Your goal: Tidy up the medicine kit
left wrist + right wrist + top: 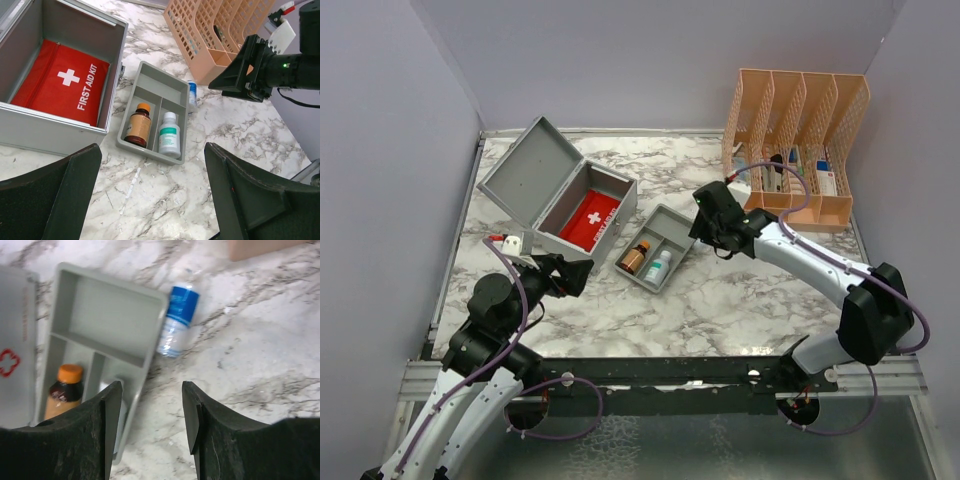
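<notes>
now, closest to the arm bases and on the near-left side of the tray [160, 87], the left gripper [152, 165] hangs high over the marble table [740, 300]. its jaws are spread wide and nothing is between them. the grey divided tray lies out on the table, and its two near slots hold a brown bottle [138, 125] with an orange cap and a white bottle [169, 134]. its big far compartment is bare.

over the tray's right edge the right gripper [151, 400] points down, jaws partly apart and holding nothing. past it a small blue-labelled bottle [177, 320] lies on its side just outside the tray's right wall. i cannot tell whether the two touch.

left of the tray, just beside it, the medicine kit [50, 130] stands with its lid up and a red pouch [60, 82] flat inside. well beyond the tray to the right stands the peach organizer [800, 130].

the risk, as i judge it, is in picking up that loose bottle. it is round and tucked against the wall, so a finger coming down on the tray side could land on the rim, shove the tray, or send the bottle rolling away.
</notes>
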You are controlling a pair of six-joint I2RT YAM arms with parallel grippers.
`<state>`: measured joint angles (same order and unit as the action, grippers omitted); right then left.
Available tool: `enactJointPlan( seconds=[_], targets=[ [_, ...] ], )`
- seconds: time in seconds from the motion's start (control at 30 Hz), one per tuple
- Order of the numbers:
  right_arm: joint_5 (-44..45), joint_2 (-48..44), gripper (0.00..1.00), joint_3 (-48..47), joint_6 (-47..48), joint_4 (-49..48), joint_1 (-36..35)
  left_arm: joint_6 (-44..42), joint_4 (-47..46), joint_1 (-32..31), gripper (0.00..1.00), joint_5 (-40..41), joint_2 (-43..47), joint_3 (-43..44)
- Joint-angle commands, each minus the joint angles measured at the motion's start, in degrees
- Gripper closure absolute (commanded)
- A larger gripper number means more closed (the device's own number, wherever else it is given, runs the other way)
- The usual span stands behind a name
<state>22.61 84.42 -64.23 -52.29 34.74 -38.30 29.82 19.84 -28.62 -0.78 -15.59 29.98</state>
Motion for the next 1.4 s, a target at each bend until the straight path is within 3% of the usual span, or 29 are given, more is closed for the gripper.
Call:
enactJointPlan(
  seconds=[0.0, 0.3, 0.6, 1.17, 1.37],
  targets=[
    [3.8, 0.2, 0.49, 3.1, -0.2, 0.4, 3.6, -0.4, -0.2, -0.1, 0.12, 0.8, -0.2, 0.4],
    [-2.0, 2.7, 0.58, 7.3, 6.9, -11.8, 6.4, -0.3, -0.2, -0.1, 0.12, 0.8, -0.3, 0.3],
    [-3.5, 7.0, 0.65, 6.9, 8.4, -15.1, 7.4, -0.2, 0.1, -0.1, 0.12, 1.2, 0.0, 0.4],
    [-6.6, 11.3, 0.64, 8.7, 9.3, -17.7, 8.9, 0.0, 0.0, -0.1, 0.12, 1.3, -0.2, 0.3],
    [-9.8, 13.7, 0.59, 9.2, 9.7, -19.3, 9.9, 0.0, 0.0, -0.1, 0.12, 1.1, -0.5, 0.3]
  ],
)
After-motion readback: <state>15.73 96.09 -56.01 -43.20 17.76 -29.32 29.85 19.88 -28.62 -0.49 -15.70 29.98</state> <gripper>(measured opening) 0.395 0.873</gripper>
